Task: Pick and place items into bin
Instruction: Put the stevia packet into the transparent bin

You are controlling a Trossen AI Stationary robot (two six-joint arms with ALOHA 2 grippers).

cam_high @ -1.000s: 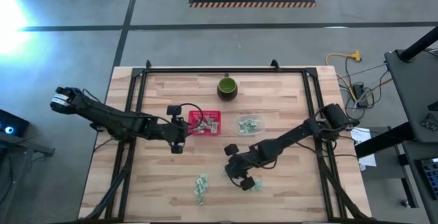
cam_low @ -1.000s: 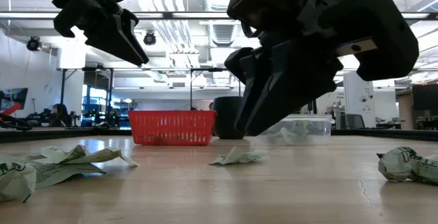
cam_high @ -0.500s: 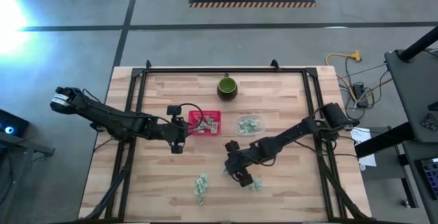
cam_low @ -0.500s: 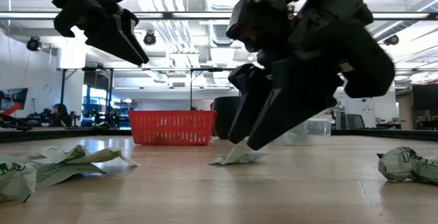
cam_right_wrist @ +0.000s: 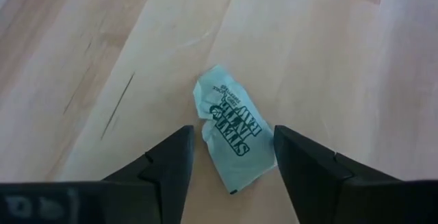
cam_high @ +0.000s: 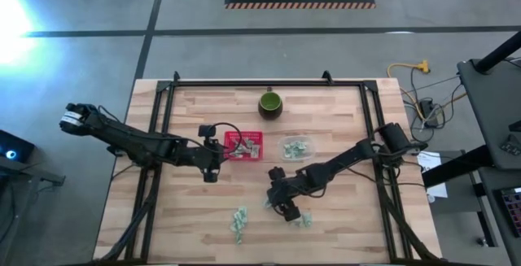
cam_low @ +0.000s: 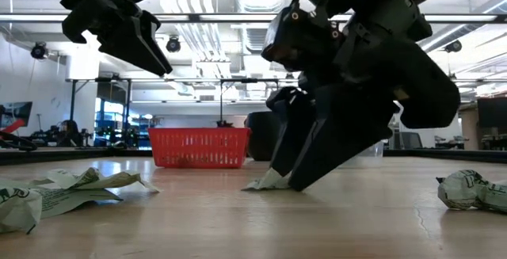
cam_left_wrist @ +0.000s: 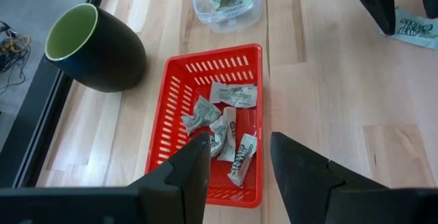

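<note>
My right gripper (cam_right_wrist: 233,166) is open and low on the table, one finger on each side of a pale green-and-white wrapped piece (cam_right_wrist: 233,138) that lies flat on the wood (cam_low: 265,182). My left gripper (cam_left_wrist: 239,162) hangs open above the red basket (cam_left_wrist: 250,53), which holds several pieces (cam_left_wrist: 222,118). More pieces (cam_high: 305,220) lie near the front edge (cam_high: 239,221) and beside the right gripper. My right gripper comes down slanting from above, and its fingertips (cam_low: 297,181) reach the table beside the wrapped piece (cam_right_wrist: 263,131). Whether either finger touches the piece, I cannot tell. The piece lies flat on the wood.
A dark green cup (cam_high: 270,103) stands at the far side. A clear tub (cam_high: 297,148) with pieces in it sits right of the basket (cam_high: 244,145). Crumpled pieces lie close to the low camera at left (cam_low: 63,192) and right (cam_low: 471,189).
My right gripper has sunk to the table and shifted a little toward the table's far side, coming down over the wrapped piece. Its fingers have opened and now stand on either side of the piece. The piece has not moved.
</note>
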